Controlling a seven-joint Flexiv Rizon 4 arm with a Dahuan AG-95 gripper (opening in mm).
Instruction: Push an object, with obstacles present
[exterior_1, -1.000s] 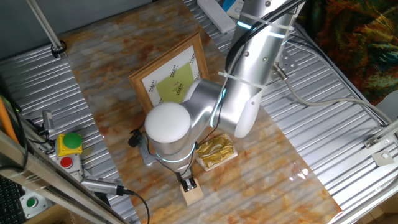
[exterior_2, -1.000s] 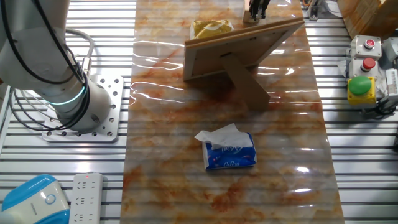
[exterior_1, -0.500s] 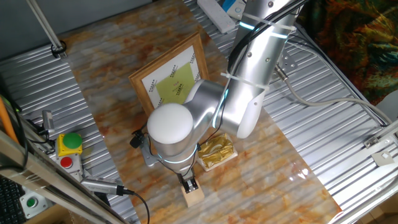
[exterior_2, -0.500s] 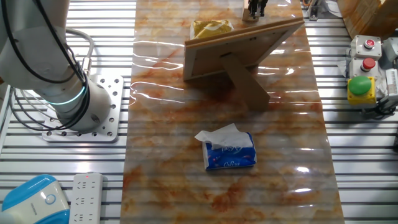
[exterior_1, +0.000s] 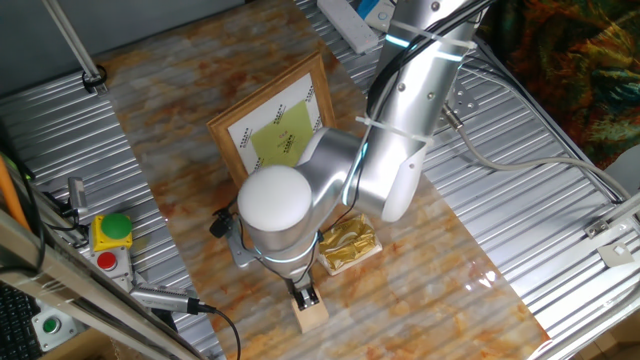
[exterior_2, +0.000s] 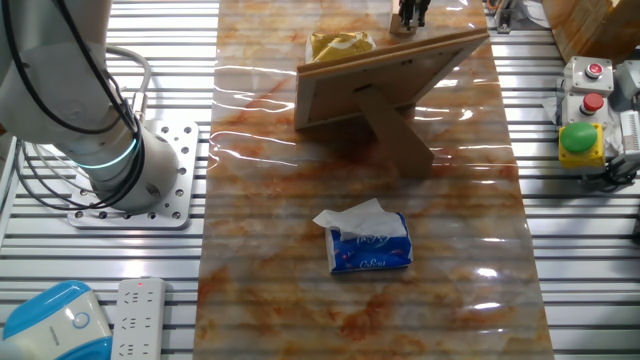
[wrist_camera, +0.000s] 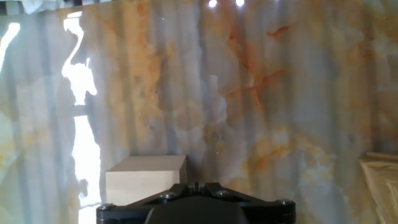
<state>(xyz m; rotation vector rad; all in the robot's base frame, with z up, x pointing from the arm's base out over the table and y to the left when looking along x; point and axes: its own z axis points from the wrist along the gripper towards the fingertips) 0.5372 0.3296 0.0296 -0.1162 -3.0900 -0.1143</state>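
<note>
The gripper (exterior_1: 304, 295) is seen lowered to the marble-patterned table (exterior_1: 420, 290), with its dark fingers drawn close together and nothing visible between them; they are set against the top edge of the wooden block (exterior_1: 312, 314). In one fixed view the block is located at the 6 o'clock edge of the table surface, directly below the arm's rounded wrist housing. The gold foil packet (exterior_1: 347, 243) is found at about 1 o'clock from the block, near it but apart, and is partly covered by the arm. The picture frame (exterior_1: 275, 125) is positioned at 12 o'clock from the block, well apart, standing tilted with its yellow-green sheet facing up. In the other fixed view the frame (exterior_2: 390, 80) is shown from behind, propped on its stand, with the foil packet (exterior_2: 340, 45) beyond it at 11 o'clock and the gripper (exterior_2: 410, 14) at 12 o'clock. A blue tissue pack (exterior_2: 368, 243) is placed at 6 o'clock from the frame, well apart. In the hand view the block (wrist_camera: 146, 179) is seen immediately above the gripper body, at 11 o'clock, resting on the table (wrist_camera: 249, 112).
</note>
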